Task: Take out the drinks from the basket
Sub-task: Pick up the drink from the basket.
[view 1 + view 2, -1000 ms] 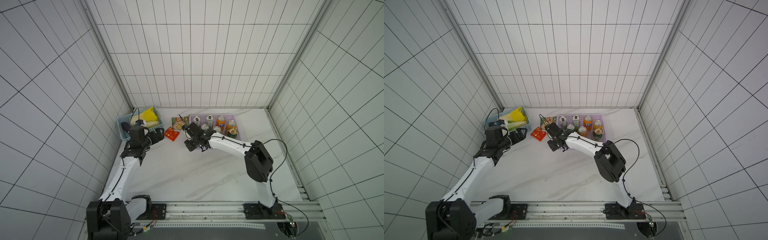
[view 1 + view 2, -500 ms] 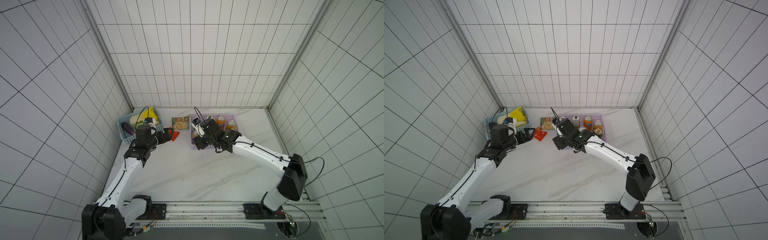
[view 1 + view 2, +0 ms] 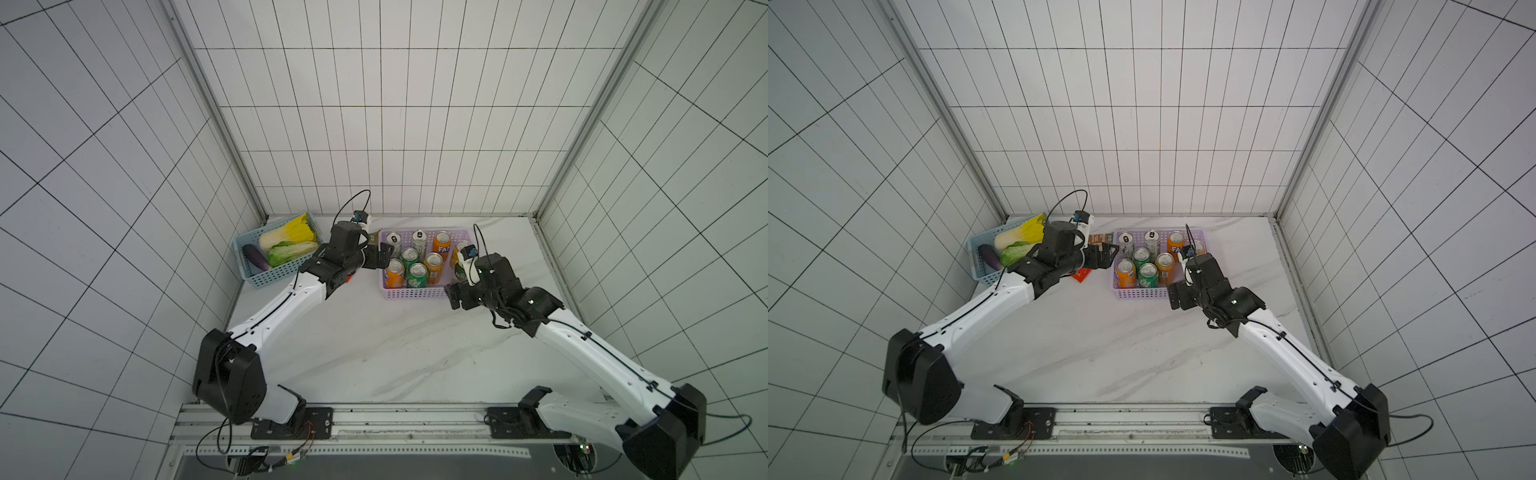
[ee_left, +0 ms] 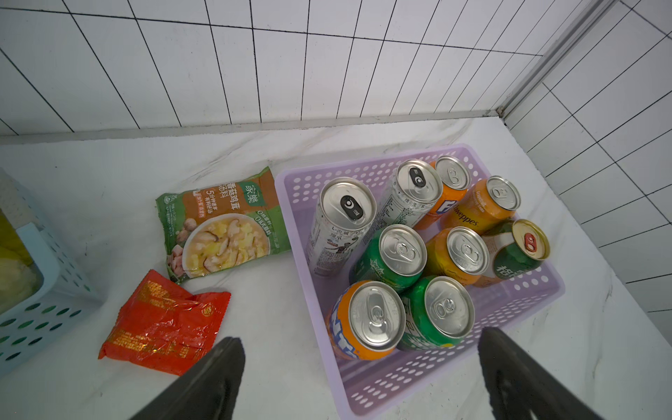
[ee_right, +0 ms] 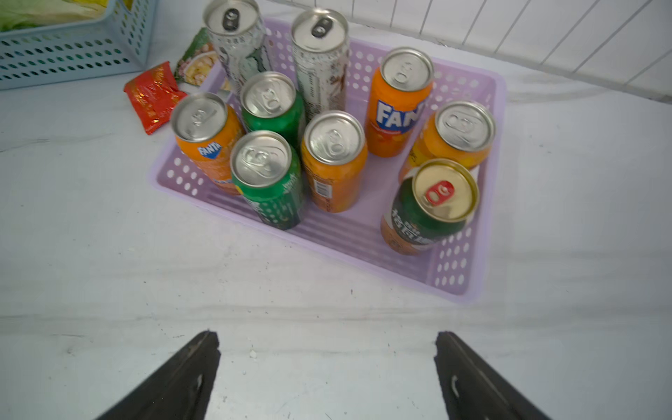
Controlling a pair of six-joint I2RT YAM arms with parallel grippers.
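Left gripper (image 4: 358, 345), jaws spread and empty, sits at the lilac basket's (image 4: 382, 385) near-left corner with the upright orange Fanta can (image 4: 371, 320) dead ahead, while right gripper (image 5: 327, 338), likewise spread and empty, hangs short over bare table (image 5: 327, 272), dark green-and-orange can (image 5: 432, 207) closest; all nine drinks (image 3: 409, 257) stand inside.

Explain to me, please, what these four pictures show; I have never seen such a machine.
It is a robot with two white arms, the left arm and the right arm, mounted at a marble table. Two pictures look down from one overhead camera head; the other two come from a camera on each wrist. A lilac basket holds nine drink cans. Beside it lie a green packet and a red packet, then a blue basket of vegetables. The left fingers and the right fingers are open and hold nothing.
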